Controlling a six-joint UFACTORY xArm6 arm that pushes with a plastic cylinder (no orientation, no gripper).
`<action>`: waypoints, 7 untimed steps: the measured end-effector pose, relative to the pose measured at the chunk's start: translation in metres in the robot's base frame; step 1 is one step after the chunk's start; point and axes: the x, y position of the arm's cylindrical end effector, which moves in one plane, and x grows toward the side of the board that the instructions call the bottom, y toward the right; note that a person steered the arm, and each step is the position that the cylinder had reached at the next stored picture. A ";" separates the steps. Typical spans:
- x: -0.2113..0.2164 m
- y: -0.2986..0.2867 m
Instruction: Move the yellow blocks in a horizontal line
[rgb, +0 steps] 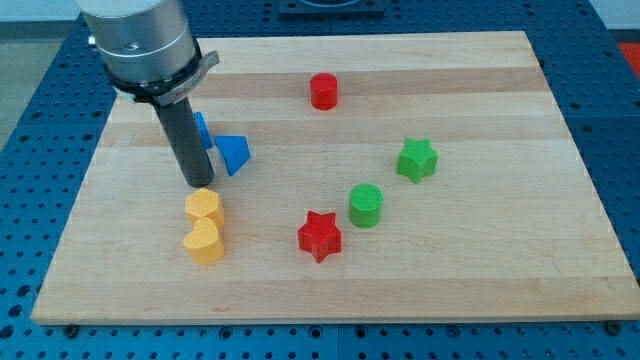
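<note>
Lab bench: wooden board (330, 270) on blue perforated table (40, 120).

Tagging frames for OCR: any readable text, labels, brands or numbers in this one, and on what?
None readable.
Wooden board: bare, no print.
Blocks, e.g. upper yellow block, lower yellow block, red star: plain, no markings.
Silver arm housing above my tip: no legible label.
</note>
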 end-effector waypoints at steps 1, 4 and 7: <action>0.008 -0.015; 0.043 -0.006; 0.088 -0.006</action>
